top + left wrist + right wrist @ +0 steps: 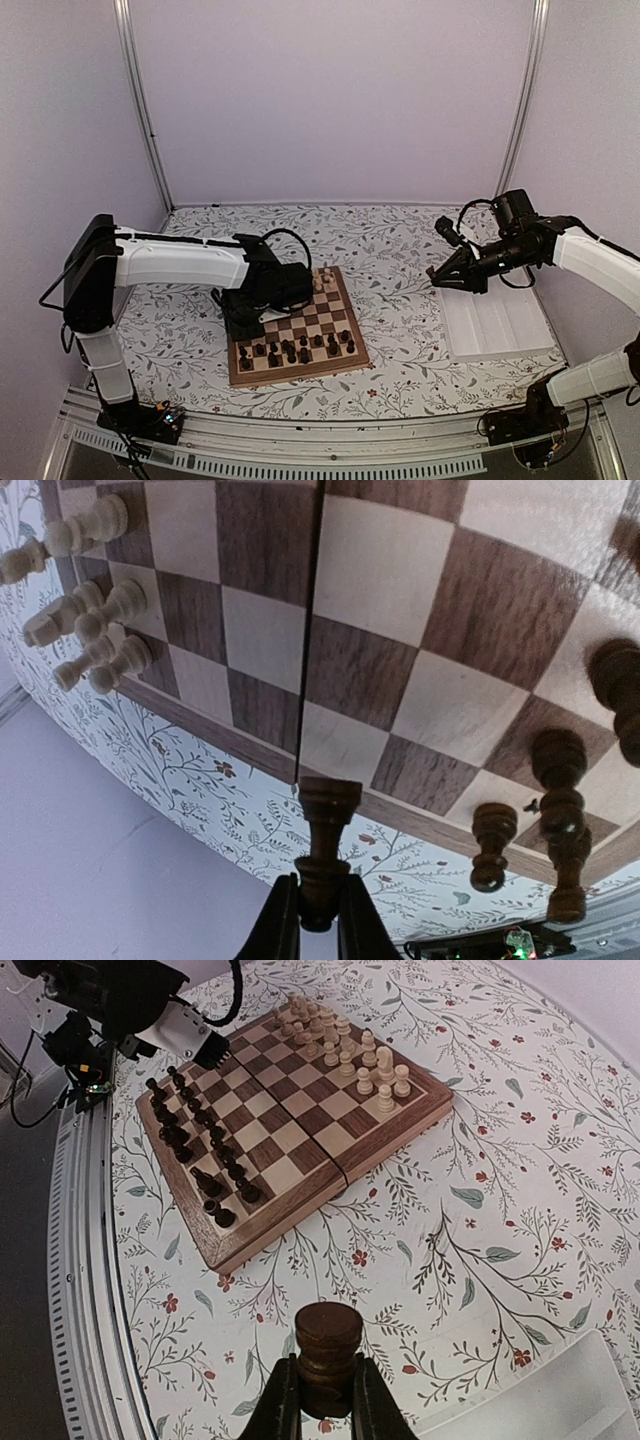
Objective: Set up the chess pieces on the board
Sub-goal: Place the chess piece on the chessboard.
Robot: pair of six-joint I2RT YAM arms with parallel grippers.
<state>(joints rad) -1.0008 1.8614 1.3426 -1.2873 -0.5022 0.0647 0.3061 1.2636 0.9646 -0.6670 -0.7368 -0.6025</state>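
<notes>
The chessboard (322, 312) lies at the table's middle, with several dark chess pieces (292, 350) along its near rows and pale pieces (324, 279) at its far edge. My left gripper (318, 905) is shut on a dark piece (326, 840), held just over the board's left edge (200, 718). In the top view it (243, 320) hangs low at the board's left side. My right gripper (326, 1400) is shut on a dark piece (328, 1345), high above the cloth, right of the board (290, 1120). In the top view it (435, 275) is near the tray.
A white compartment tray (497, 322) lies at the right, its corner in the right wrist view (540, 1400). The floral tablecloth (400, 300) covers the table. The left arm's body (190, 262) reaches across the left side. Pale pieces (90, 630) stand along the board's far edge.
</notes>
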